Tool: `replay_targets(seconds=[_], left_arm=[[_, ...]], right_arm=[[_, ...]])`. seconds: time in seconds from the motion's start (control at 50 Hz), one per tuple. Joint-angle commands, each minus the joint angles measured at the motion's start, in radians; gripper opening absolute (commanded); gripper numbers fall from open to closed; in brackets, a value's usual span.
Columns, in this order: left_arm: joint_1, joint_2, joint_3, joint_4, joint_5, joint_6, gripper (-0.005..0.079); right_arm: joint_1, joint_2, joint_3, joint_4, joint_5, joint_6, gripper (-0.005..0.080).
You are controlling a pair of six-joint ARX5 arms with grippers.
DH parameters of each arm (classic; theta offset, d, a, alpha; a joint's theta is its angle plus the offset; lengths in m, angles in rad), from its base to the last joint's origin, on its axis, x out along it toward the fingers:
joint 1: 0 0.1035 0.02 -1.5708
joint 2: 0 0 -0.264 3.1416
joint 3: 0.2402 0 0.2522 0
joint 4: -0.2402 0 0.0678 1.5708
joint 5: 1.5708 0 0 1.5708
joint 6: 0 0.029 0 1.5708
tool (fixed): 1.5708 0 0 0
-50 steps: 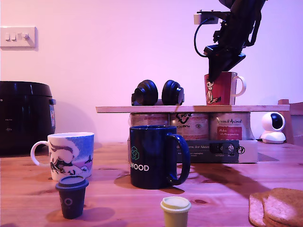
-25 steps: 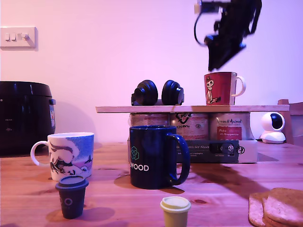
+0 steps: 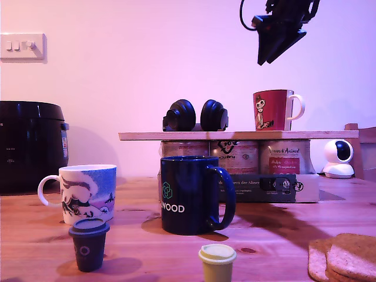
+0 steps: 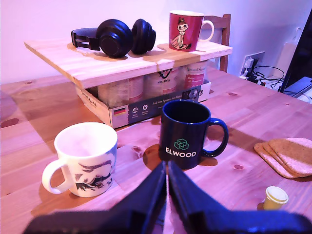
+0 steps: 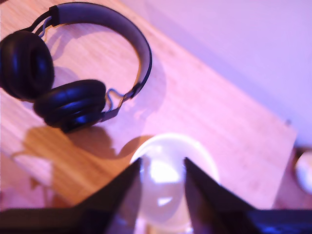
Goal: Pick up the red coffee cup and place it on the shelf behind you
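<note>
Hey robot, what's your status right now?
Second gripper open, above red cup. Cup upright on shelf, beside headphones. First gripper shut, empty. Nothing in the way.

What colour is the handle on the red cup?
White, clearest in the exterior view on the red coffee cup.

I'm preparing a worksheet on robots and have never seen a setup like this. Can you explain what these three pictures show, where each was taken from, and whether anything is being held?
This is a robot with two arms, each ending in a gripper with its own camera. The exterior view comes from a camera standing on the table. There my second gripper hangs above the red coffee cup, which stands on the shelf beside headphones. The second wrist view looks down between that gripper's open fingers into the cup. The first wrist view looks along my first gripper, shut and empty, towards a dark blue mug and a white mug. Nothing is held.
</note>
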Motion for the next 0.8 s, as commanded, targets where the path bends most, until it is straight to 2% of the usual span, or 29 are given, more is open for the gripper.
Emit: replay_targets(seconds=[0.0, 0.04, 0.26, 0.54, 0.78], left_arm=[[-0.003, 0.004, -0.013, 0.007, 0.001, 0.008, -0.002], [-0.003, 0.004, -0.013, 0.007, 0.001, 0.009, -0.002], [-0.003, 0.004, -0.013, 0.007, 0.0, 0.009, -0.002], [-0.003, 0.004, -0.013, 0.006, -0.015, 0.017, -0.002], [-0.003, 0.004, -0.013, 0.004, -0.016, 0.016, -0.002]], right_arm=[[0.0, 0.006, 0.008, -0.016, -0.009, 0.056, 0.0036], [0.0, 0.006, 0.008, -0.03, -0.021, 0.092, -0.0017], [0.0, 0.006, 0.008, -0.01, -0.111, 0.192, -0.0011], [0.009, 0.006, 0.007, 0.077, -0.105, 0.222, -0.0011], [0.013, -0.004, 0.007, 0.16, -0.049, 0.232, -0.0011]])
